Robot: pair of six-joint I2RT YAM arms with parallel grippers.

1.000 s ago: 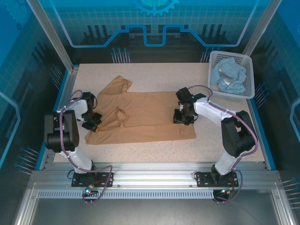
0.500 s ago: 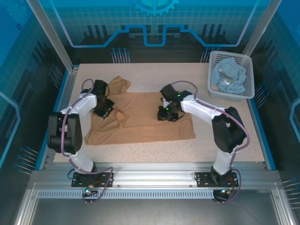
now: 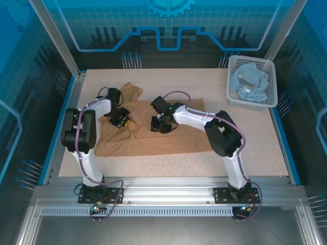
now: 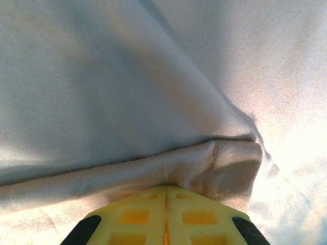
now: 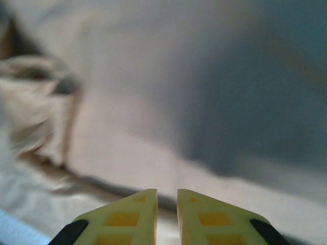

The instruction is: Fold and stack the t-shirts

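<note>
The tan t-shirt (image 3: 171, 143) lies spread and rumpled across the middle of the table. My left gripper (image 3: 121, 121) is on its left part near the collar. In the left wrist view the yellow jaws (image 4: 166, 188) are shut on a folded hem of the tan cloth (image 4: 219, 163). My right gripper (image 3: 159, 126) hovers over the shirt's middle. In its wrist view the right gripper (image 5: 167, 191) has its tips a narrow gap apart just above a blurred ridge of tan cloth (image 5: 153, 153). The pale blue t-shirt (image 3: 249, 81) lies bunched in the basket.
The white lattice basket (image 3: 230, 76) stands at the back right corner of the table. Bare speckled tabletop (image 3: 245, 148) runs right of the shirt and along the near edge. Blue frame rails border the table's sides.
Both grippers have swept inward over the tan shirt, the right one far to the left, the left one up and right. The left jaws closed on cloth; the right jaws narrowed.
</note>
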